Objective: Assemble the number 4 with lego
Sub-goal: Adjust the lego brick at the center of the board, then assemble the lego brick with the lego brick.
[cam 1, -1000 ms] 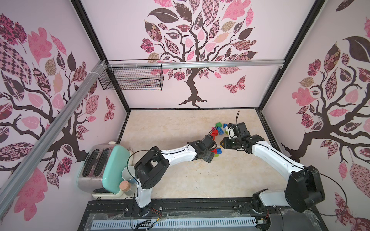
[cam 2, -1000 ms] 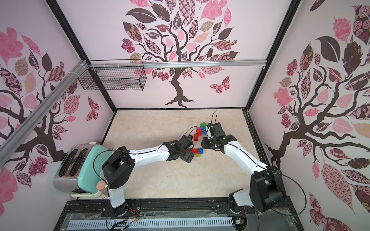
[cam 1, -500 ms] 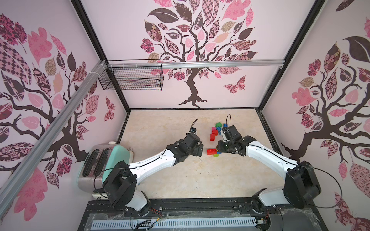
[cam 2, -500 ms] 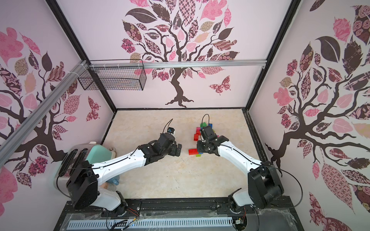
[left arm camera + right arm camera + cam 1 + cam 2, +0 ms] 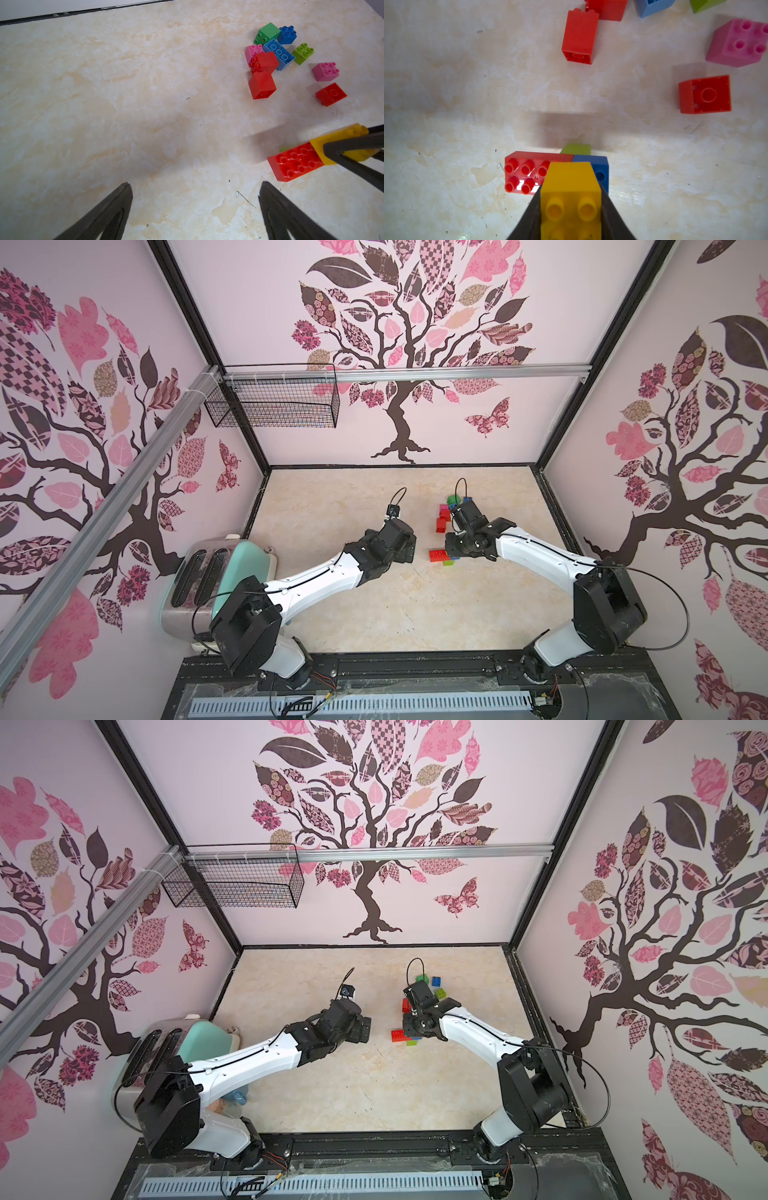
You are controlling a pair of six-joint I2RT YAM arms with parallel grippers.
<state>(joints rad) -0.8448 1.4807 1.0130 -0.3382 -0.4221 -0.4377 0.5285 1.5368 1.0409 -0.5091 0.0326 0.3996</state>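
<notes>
Leftmost, a toaster (image 5: 216, 572) stands beside the bench, with a mint shell and brushed chrome slots. The bench (image 5: 104, 104) itself is cream and marble-veined. Next, the left claw (image 5: 195, 185) hangs over bare bench, its matte black tapered fingers spread wide with nothing between them. Just right of it a glossy red eight-stud brick (image 5: 527, 172) lies flat, studs up. A blue brick (image 5: 602, 168) is butted against its end, and a lime brick (image 5: 576, 149) is tucked beneath both. The right claw (image 5: 571, 209) pinches a yellow brick (image 5: 570, 180) by its smooth sides, above the red-blue seam; whether it touches them I cannot tell. Farther back — toward the rear wall — the loose lego (image 5: 278, 54) lies scattered: blocky red, pink, green, lime and blue pieces, several tipped over to show hollow undersides.
</notes>
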